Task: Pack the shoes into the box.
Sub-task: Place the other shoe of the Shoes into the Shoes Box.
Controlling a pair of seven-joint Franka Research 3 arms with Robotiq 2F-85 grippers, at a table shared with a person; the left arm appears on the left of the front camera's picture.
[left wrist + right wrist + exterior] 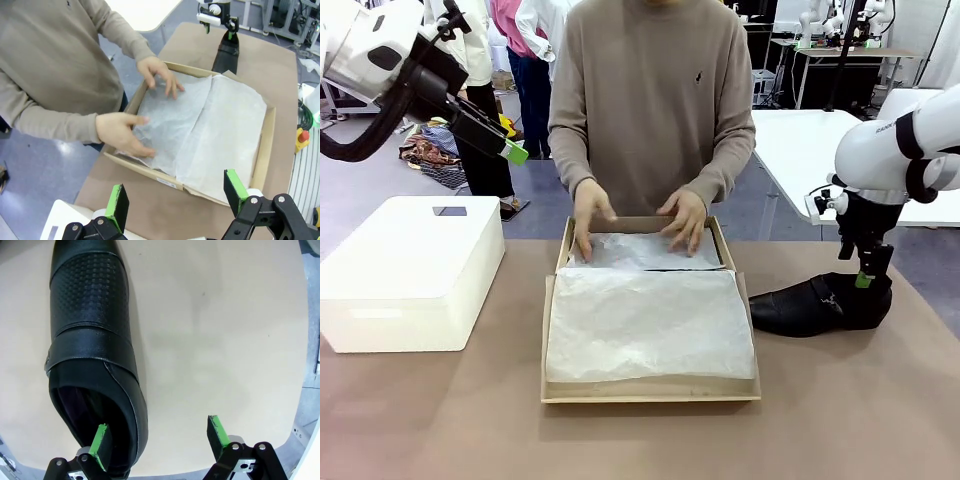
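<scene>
The brown table [440, 420] carries a white bin [410, 270], the box [650, 390] and a shoe [810, 305].

The front camera sits on the near side of the counter [840, 430], facing straight across to the person [655, 100] at the far edge, and takes in the whole box [650, 390]. The camera above the left pincer [175, 195] hangs high at the left, looking down and across that same box to the shoe [227, 52] on the right. The camera above the right pincer [158, 427] looks straight down, close over that shoe.
</scene>
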